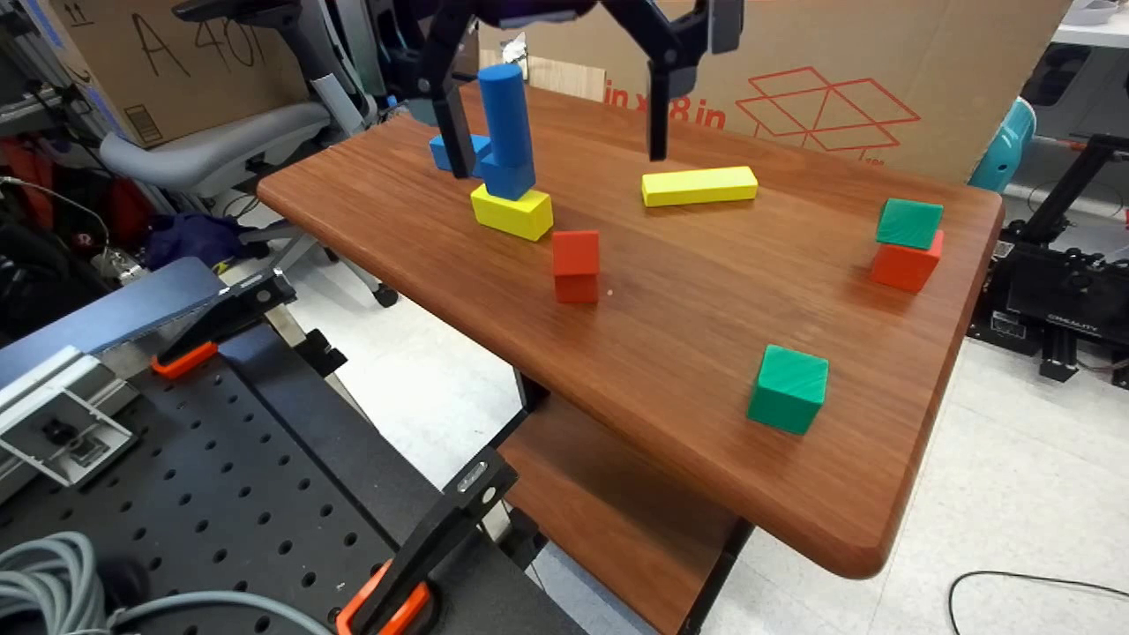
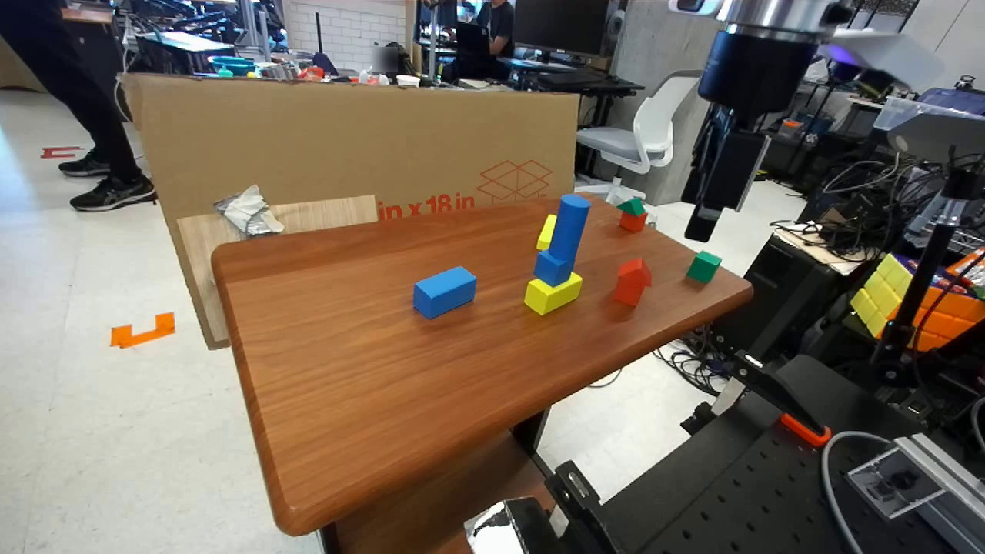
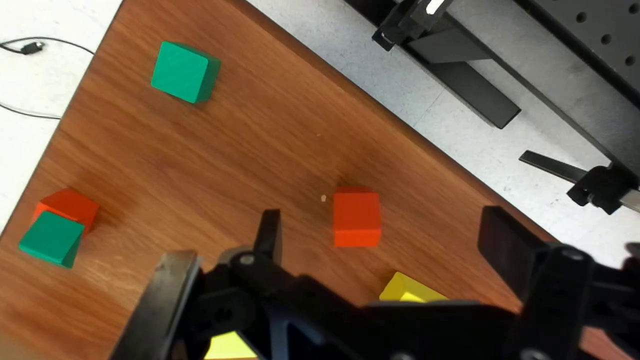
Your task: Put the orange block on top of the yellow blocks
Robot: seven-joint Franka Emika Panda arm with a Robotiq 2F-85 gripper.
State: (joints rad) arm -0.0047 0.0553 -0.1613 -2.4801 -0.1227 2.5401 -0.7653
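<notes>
The orange block (image 1: 576,251) looks like a roof-shaped piece resting on a red-orange cube (image 1: 577,289); the seam between them is hard to see. It also shows in an exterior view (image 2: 635,271) and in the wrist view (image 3: 356,210), between the jaws but well below them. The yellow bar (image 1: 699,186) lies flat farther back on the table. It is partly hidden behind a blue cylinder in an exterior view (image 2: 546,232) and by the gripper in the wrist view (image 3: 230,346). My gripper (image 1: 560,160) is wide open and empty, high above the table.
A blue cylinder (image 1: 505,115) stands on a blue cube (image 1: 509,180) on a short yellow block (image 1: 512,212). A blue bar (image 2: 445,292) lies nearby. A green cube (image 1: 788,388) and a green roof piece (image 1: 909,223) on an orange cube (image 1: 906,266) sit toward one end. Cardboard (image 2: 346,146) stands behind.
</notes>
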